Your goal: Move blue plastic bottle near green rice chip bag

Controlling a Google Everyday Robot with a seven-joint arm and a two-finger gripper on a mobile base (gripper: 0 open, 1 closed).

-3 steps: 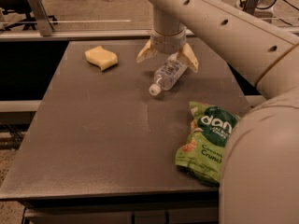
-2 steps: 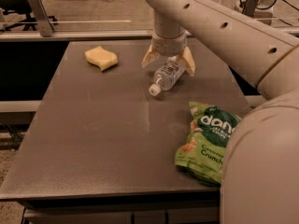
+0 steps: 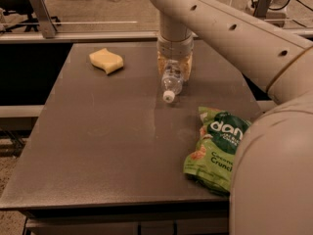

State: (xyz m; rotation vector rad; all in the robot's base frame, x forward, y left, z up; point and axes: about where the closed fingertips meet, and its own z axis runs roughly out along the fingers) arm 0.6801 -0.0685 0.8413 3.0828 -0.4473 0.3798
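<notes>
The blue plastic bottle (image 3: 172, 80) is a small clear bottle with a white cap pointing toward the front of the table. My gripper (image 3: 174, 65) reaches down from the arm above, and its tan fingers are closing on the bottle's rear half. The green rice chip bag (image 3: 215, 147) lies flat at the front right of the table, partly hidden by my arm's large pale casing. The bottle's cap is about a hand's width behind and to the left of the bag.
A yellow sponge (image 3: 106, 60) lies at the back left of the dark grey table (image 3: 98, 146). My arm's casing (image 3: 274, 175) fills the lower right corner. A metal rail and floor lie behind the table.
The gripper's fingers, spread wide on both sides of the bottle before, have closed in on it. The bottle has turned so that its cap points more toward the front.
</notes>
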